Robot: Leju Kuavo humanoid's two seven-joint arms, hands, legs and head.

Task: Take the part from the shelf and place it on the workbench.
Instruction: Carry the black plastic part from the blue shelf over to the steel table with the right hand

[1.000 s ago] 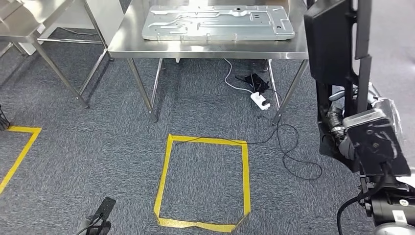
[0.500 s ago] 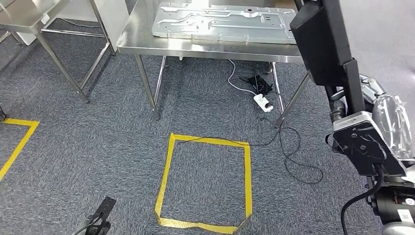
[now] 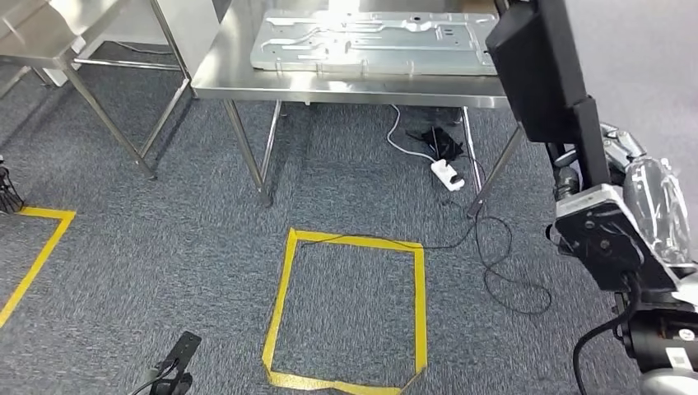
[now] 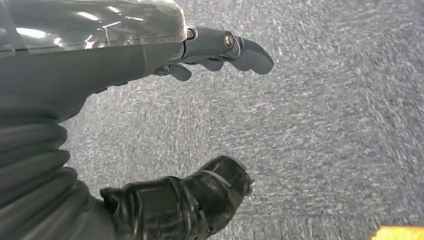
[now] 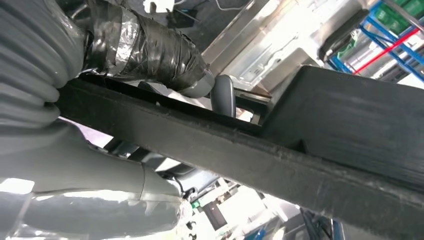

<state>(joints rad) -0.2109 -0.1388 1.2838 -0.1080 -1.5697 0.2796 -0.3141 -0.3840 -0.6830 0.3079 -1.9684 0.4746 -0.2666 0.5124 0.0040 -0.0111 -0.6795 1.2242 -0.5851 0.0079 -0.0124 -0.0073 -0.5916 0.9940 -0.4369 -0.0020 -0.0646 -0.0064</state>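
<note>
Black part (image 3: 543, 70) in right robot hand (image 3: 613, 152), workbench (image 3: 247, 78) slightly lower in view.

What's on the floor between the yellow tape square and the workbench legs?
In the head view, grey carpet, a white power strip and a black cable trailing to the yellow tape square from under the workbench.

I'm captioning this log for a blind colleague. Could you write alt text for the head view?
The robot's right hand holds a long black part upright at the right edge, near a steel workbench that carries a flat stamped metal panel. Below, on grey carpet, lie a yellow tape square and a white power strip with loose cables.
</note>
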